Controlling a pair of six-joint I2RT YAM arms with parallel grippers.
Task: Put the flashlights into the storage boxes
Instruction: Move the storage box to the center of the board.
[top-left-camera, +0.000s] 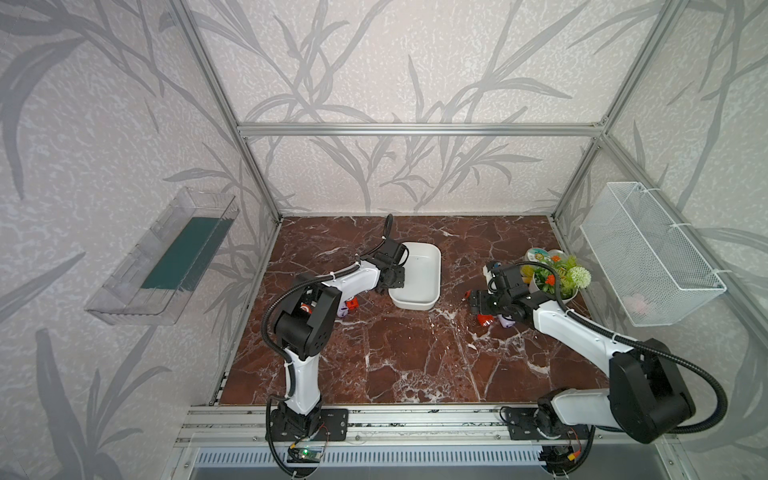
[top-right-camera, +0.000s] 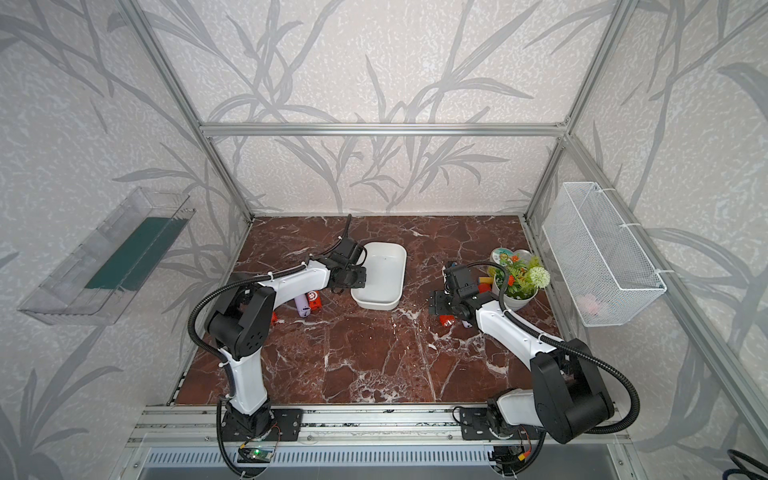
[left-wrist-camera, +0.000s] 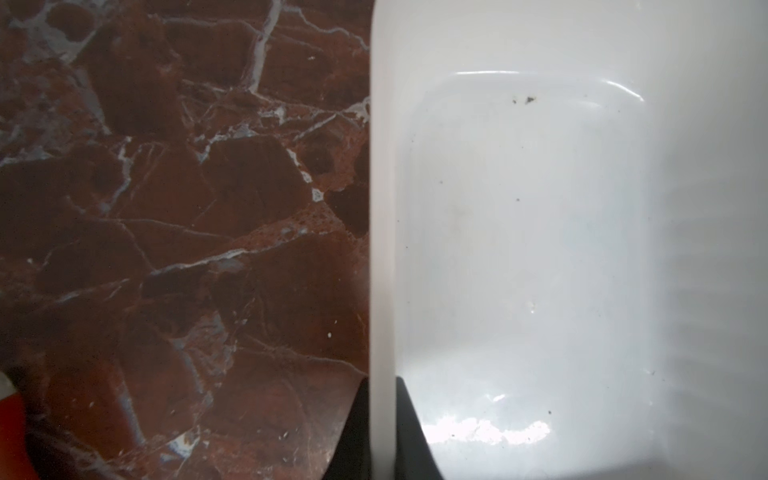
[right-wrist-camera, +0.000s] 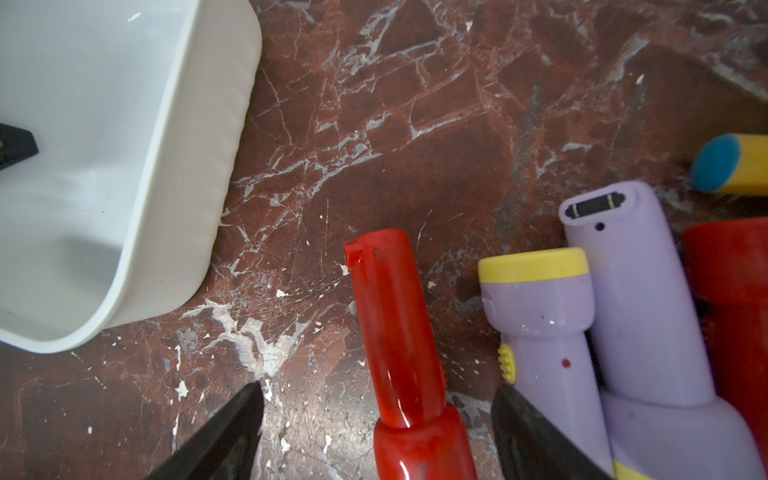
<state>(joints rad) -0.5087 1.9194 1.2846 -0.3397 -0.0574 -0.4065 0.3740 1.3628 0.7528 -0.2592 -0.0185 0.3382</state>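
Note:
The white storage box lies mid-table with nothing in it. My left gripper is shut on its left wall, one finger outside and one inside. A red flashlight and a lavender one lie by the left arm. My right gripper stands open, low over the table, astride a red flashlight. Beside it lie two lavender flashlights and another red one.
A potted plant and a round tin stand just behind the right gripper. A yellow cylinder with a blue end lies near the flashlights. A wire mesh basket hangs on the right wall, a clear tray on the left.

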